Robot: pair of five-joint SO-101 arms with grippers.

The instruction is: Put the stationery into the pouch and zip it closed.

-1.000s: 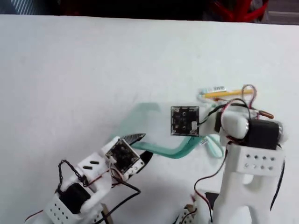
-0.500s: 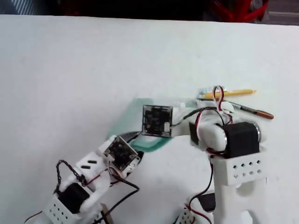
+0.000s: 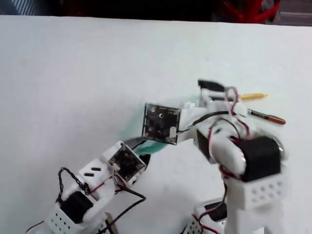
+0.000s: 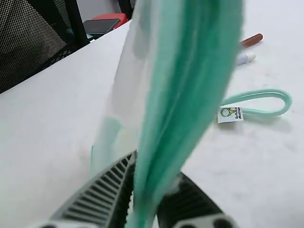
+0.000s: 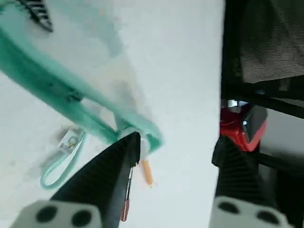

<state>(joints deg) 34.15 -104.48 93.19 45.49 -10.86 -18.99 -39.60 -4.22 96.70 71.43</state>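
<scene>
Green pouch (image 4: 190, 85) pinched in left gripper (image 4: 147, 186), right gripper (image 5: 178, 142) spread wide at its end

The pouch (image 4: 180, 95) lies mid-counter, one end in the left tool (image 4: 154, 168); pencil (image 3: 253, 96) and pen (image 3: 267, 117) lie toward the right edge.

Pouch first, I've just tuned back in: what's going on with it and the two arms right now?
The left hand is clamped shut on one end of the green pouch. The right hand is open at the pouch's other end, one finger close against its tip. The yellow pencil and the brown-capped pen lie on the table just past that end, outside the pouch, so those two are not yet packed.
</scene>
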